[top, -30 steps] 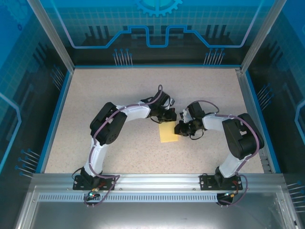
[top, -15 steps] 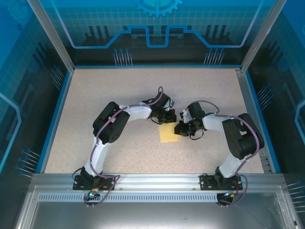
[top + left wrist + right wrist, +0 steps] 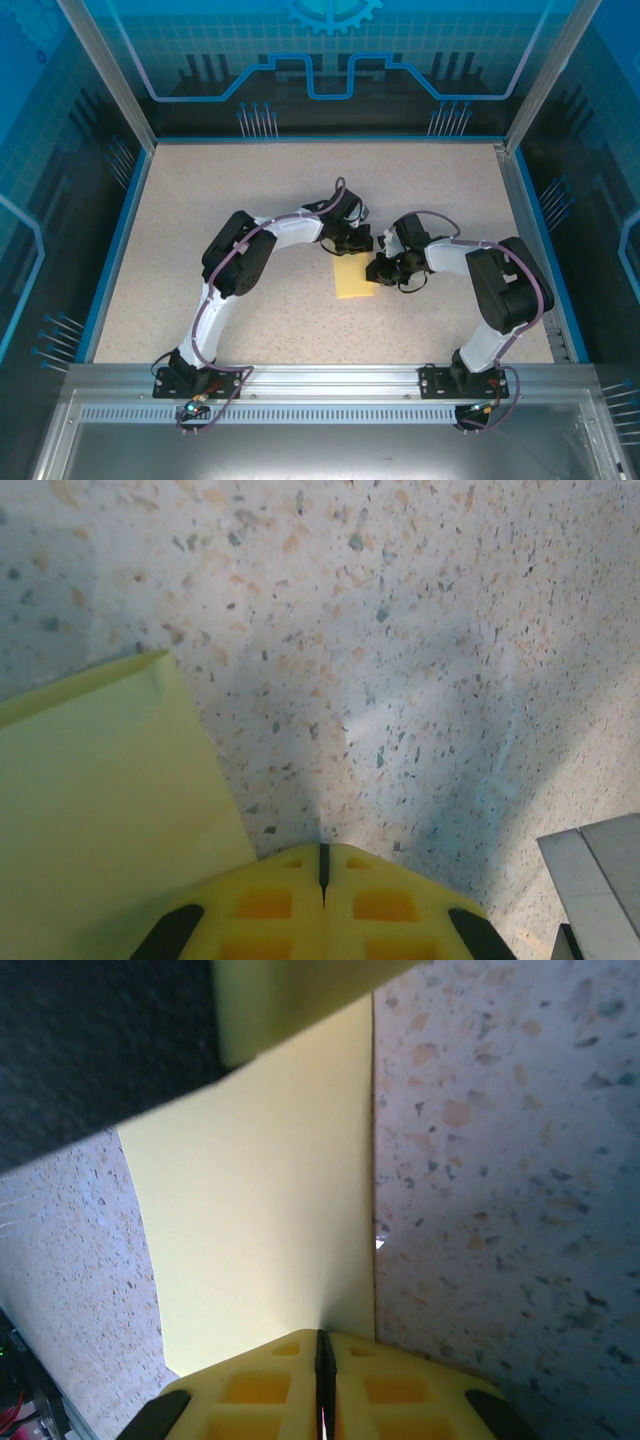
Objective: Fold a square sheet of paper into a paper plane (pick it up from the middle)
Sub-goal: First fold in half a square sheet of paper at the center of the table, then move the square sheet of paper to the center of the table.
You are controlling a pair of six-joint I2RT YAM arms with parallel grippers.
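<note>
- Fingers on the left gripper are sitting pressed together, yellow pads meeting in a thin seam with nothing showing between them.
- The right gripper is showing the same: its fingers are closed tight, with the paper's edge running in beneath their tips.
- I cannot tell whether the right fingers are pinching that edge or only bearing down on it. It is looking more like pressing.
- The square sheet of paper is lying folded in half on the tabletop, just right of centre from above.
- The left gripper is standing at the sheet's 12 o'clock edge and the right gripper at its 3 o'clock edge.
- From the left wrist the sheet is spreading out toward 8 o'clock, its near edge reaching the left pad.
- From the right wrist it is stretching away toward 12 o'clock, smooth and flat against the speckled surface.
- A blurred pale strip is sitting at 12 o'clock in that view; I cannot say what it is.
- Step in hand, as I am reading it: early folding, both arms working the sheet's edges, with a centre crease but no pointed nose showing.
- Next move is calling for one gripper to pin the sheet while the other parts its fingers.
- Those fingers must then work under a thin edge lying flush on the tabletop, lift it and carry it across squarely.
</note>
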